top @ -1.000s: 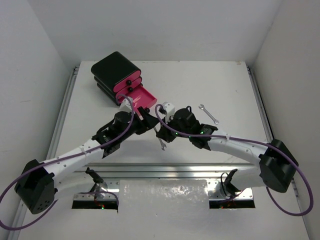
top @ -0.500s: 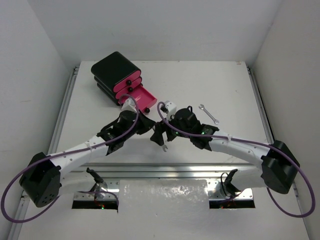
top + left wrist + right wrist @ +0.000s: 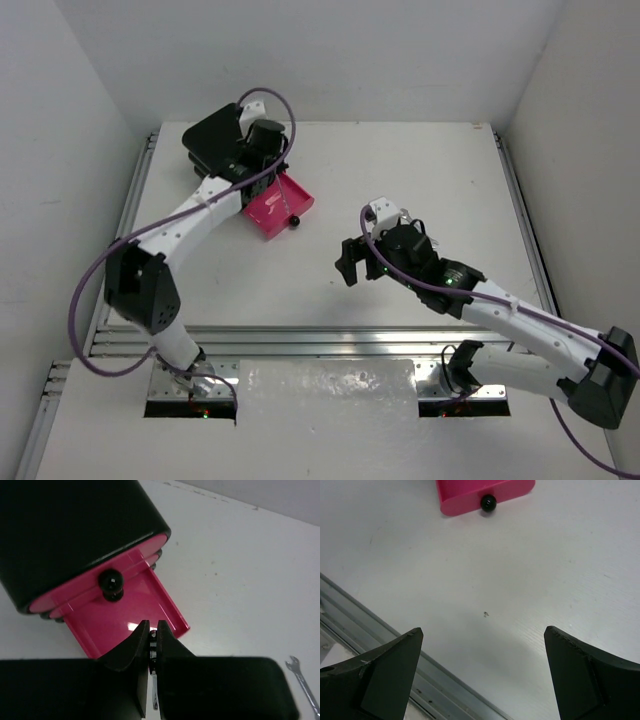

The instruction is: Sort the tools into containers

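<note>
The step in hand is judged to be the placing of a wrench. The left gripper [image 3: 150, 630] is closed on a thin silver open-ended wrench [image 3: 153, 696], of which only a narrow bright strip is seen between the jaws. It is held over the open shallow magenta-pink plastic drawer [image 3: 169, 605] of the glossy black rounded box [image 3: 215, 135], at the upper left of the overhead view. Next, the jaws should probably be opened inside the drawer walls. The right gripper [image 3: 482, 640] is spread wide and holds nothing.
</note>
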`<state>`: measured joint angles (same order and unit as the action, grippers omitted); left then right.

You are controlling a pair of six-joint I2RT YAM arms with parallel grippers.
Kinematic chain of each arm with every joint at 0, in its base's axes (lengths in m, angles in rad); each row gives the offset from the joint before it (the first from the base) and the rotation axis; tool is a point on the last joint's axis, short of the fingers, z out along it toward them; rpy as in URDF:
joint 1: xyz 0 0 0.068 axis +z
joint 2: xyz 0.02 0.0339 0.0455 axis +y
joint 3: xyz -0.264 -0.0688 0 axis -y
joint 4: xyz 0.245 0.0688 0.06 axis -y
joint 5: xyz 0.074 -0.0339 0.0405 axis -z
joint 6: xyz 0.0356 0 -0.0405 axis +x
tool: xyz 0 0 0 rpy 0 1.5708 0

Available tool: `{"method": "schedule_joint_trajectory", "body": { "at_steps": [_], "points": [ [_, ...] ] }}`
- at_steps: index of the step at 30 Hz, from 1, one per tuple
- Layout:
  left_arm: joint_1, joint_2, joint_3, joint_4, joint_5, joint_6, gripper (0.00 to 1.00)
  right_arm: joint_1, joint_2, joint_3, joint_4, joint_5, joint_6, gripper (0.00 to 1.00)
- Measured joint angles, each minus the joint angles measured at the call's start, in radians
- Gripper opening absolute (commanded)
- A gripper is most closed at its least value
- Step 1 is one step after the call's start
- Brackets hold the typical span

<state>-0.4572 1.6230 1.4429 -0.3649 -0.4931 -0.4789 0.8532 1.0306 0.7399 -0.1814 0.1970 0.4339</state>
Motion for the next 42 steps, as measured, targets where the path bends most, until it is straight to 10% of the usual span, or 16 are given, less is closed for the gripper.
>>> {"method": "schedule_joint_trajectory", "body": {
  "at_steps": [13,30,42],
  "points": [
    [0.000,0.480,0.442,-0.093,-0.200,0.383,0.00,0.000,-0.167,-0.088,-0.104,-0.002,-0.034,0.99],
    [0.000,0.557,0.424,-0.178,-0.220,0.357,0.00,0.000,-0.202,-0.098,-0.145,-0.005,-0.049,0.99],
    [0.000,0.557,0.401,-0.262,-0.212,0.257,0.36,0.000,-0.190,-0.098,-0.160,-0.023,-0.049,0.99]
  ]
}}
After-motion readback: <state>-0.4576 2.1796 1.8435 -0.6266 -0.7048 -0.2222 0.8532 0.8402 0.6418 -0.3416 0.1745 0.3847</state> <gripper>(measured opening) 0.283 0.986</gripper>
